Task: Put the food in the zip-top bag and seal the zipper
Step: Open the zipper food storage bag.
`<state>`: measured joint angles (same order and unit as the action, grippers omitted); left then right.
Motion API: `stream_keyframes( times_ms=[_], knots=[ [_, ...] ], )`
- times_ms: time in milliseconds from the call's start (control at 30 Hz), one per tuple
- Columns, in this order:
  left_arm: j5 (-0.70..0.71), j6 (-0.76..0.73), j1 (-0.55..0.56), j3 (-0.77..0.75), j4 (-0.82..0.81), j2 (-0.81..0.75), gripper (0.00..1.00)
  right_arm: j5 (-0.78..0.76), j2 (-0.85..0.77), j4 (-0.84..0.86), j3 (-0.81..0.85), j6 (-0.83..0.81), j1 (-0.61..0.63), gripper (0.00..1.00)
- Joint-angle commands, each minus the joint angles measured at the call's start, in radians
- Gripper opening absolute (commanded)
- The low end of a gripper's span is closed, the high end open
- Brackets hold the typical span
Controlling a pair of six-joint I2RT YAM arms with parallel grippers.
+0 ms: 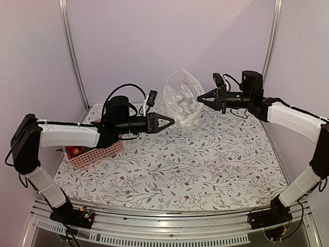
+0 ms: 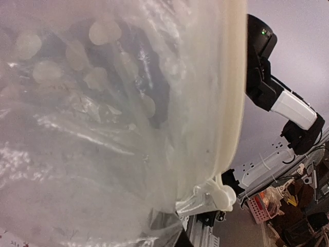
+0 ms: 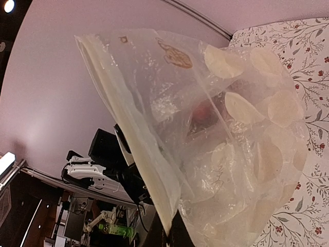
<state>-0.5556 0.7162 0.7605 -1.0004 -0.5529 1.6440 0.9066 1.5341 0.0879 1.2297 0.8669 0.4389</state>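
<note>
A clear, crinkly plastic zip-top bag point(image 1: 182, 98) dotted with white stands upright at the 12 o'clock side of the floral-print worktop point(image 1: 205, 159). Its pale zipper strip point(image 3: 128, 134) runs along the mouth edge. The right end effector point(image 1: 200, 99), jaws closed, pinches the bag's edge at its 2 o'clock. The left end effector point(image 1: 172, 122), fingers drawn to a point, nips the bag at its 8 o'clock. Red toy fruits point(image 1: 75, 151) lie in a pink slotted plastic basket point(image 1: 97, 154) at the worktop's 9 o'clock, partly under the left arm, well apart from the bag.
</note>
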Motion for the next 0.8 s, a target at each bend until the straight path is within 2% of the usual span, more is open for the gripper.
stream_keyframes(
  times_ms=[0, 167, 200, 267, 300, 367, 533, 667, 767],
  knots=[
    [0.068, -0.095, 0.007, 0.013, 0.143, -0.070, 0.00, 0.019, -0.072, 0.022, -0.040, 0.014, -0.058, 0.00],
    [0.219, -0.162, 0.003, 0.014, 0.315, -0.114, 0.02, 0.017, -0.134, 0.013, -0.094, 0.011, -0.093, 0.00],
    [0.237, -0.166, 0.001, 0.012, 0.335, -0.119, 0.08, 0.016, -0.141, 0.007, -0.103, 0.010, -0.096, 0.00],
    [0.258, -0.178, -0.002, -0.002, 0.376, -0.129, 0.35, 0.005, -0.156, -0.021, -0.112, -0.005, -0.098, 0.00],
    [0.270, -0.186, -0.004, -0.015, 0.407, -0.133, 0.45, -0.002, -0.164, -0.039, -0.115, -0.017, -0.099, 0.00],
    [0.303, -0.214, -0.004, -0.043, 0.484, -0.150, 0.59, -0.027, -0.177, -0.079, -0.113, -0.042, -0.103, 0.00],
    [0.450, -0.252, -0.006, -0.054, 0.704, -0.243, 0.69, -0.155, -0.162, -0.348, -0.010, -0.174, -0.106, 0.00],
    [0.681, -0.241, -0.009, -0.135, 1.059, -0.266, 0.70, -0.368, -0.095, -0.638, 0.129, -0.350, -0.107, 0.00],
    [0.792, -0.203, -0.026, -0.164, 1.283, -0.271, 0.73, -0.457, -0.065, -0.718, 0.165, -0.432, -0.106, 0.00]
  ],
)
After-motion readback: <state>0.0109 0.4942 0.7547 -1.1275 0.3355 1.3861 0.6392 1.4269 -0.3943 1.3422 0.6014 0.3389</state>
